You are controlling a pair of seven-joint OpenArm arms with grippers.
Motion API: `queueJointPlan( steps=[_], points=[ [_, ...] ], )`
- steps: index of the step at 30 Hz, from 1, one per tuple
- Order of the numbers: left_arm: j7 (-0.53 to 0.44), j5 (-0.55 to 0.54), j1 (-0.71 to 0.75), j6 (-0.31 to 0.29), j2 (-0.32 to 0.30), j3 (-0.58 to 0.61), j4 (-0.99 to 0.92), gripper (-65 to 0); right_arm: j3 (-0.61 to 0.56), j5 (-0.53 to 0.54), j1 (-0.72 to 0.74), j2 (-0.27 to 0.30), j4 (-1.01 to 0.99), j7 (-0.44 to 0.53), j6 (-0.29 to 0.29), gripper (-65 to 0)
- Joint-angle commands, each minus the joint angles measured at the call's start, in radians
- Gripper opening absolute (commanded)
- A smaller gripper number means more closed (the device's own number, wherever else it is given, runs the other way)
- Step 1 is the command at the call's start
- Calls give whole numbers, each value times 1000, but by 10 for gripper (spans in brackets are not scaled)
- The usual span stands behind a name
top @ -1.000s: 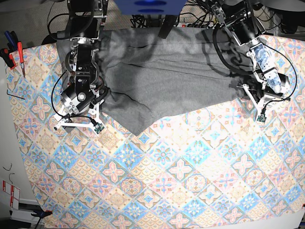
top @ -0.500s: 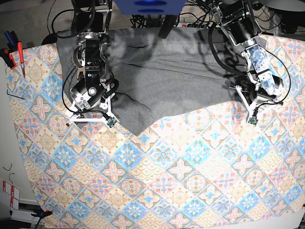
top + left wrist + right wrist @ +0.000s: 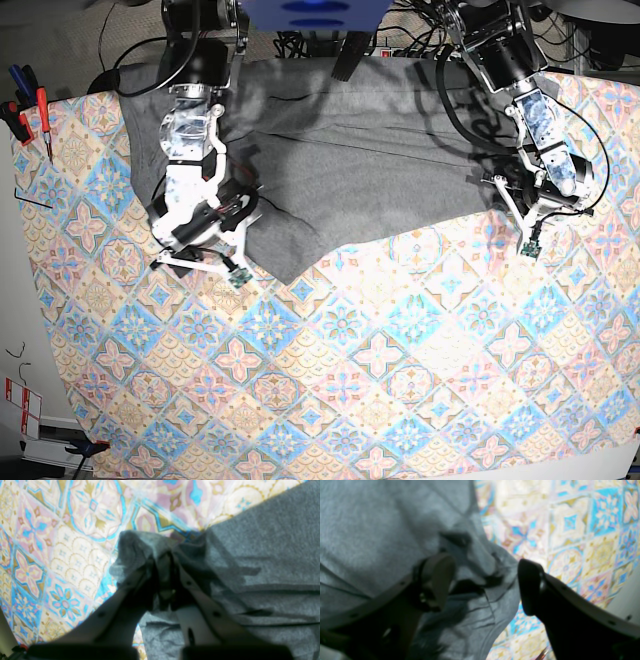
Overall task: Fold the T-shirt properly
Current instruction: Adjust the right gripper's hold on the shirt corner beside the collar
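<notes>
The grey T-shirt (image 3: 350,160) lies spread across the far part of the patterned tablecloth (image 3: 380,350), its lower edge running to a point near the middle left. My left gripper (image 3: 163,565) is shut on a bunched fold of the T-shirt (image 3: 262,555) at its edge; in the base view this gripper (image 3: 505,190) is at the shirt's right corner. My right gripper (image 3: 482,585) is open, its jaws standing on either side of a wrinkled edge of the T-shirt (image 3: 382,530). In the base view it (image 3: 215,245) hangs over the shirt's lower left part.
Red and blue hand tools (image 3: 22,105) lie off the cloth at the far left. Cables and a blue box (image 3: 315,12) crowd the back edge. The tablecloth (image 3: 62,542) covers the whole near half of the table.
My right arm has swung rightward in the base view, from beside the shirt onto its lower left part. My left gripper has shifted slightly left, still gripping the shirt's corner.
</notes>
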Motion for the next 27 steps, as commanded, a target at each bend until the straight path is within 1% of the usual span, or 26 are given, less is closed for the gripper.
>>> queueJointPlan(
  steps=[1, 4, 7, 8, 11, 14, 16, 19, 24, 27],
  points=[
    [-7, -3, -13, 5, -9, -2, 20, -650, 18, 2, 24, -1, 10, -4, -4, -233],
    [-8, -3, -13, 5, -9, -2, 20, -650, 53, 7, 49, -1, -24, -9, -4, -233],
    [-10, -3, -7, 5, -9, -2, 20, -650, 116, 19, 56, -4, -82, -6, -4, -233],
    [-11, -3, -7, 5, -9, -2, 20, -650, 136, 42, 64, -4, -108, -6, -4, -233],
    [-11, -3, -7, 5, -9, 1, 20, -650, 213, 161, 90, 2, -219, -4, -4, -233],
    [-11, -3, -8, 5, -9, 1, 20, -650, 253, 225, 122, 2, -319, -3, -4, -233],
    [-11, -3, -8, 5, -9, 1, 20, -650, 256, 233, 136, 10, -351, 5, -4, -233],
    [-11, -3, -8, 5, -9, 1, 20, -650, 250, 233, 139, 22, -363, 46, -4, -233],
    [-11, -3, -7, 5, -9, 1, 20, -650, 248, 231, 142, 24, -362, 58, -4, -233],
    [-11, -3, -7, 5, -9, 2, 20, -650, 205, 230, 162, 26, -359, 60, -4, -233]
  ],
)
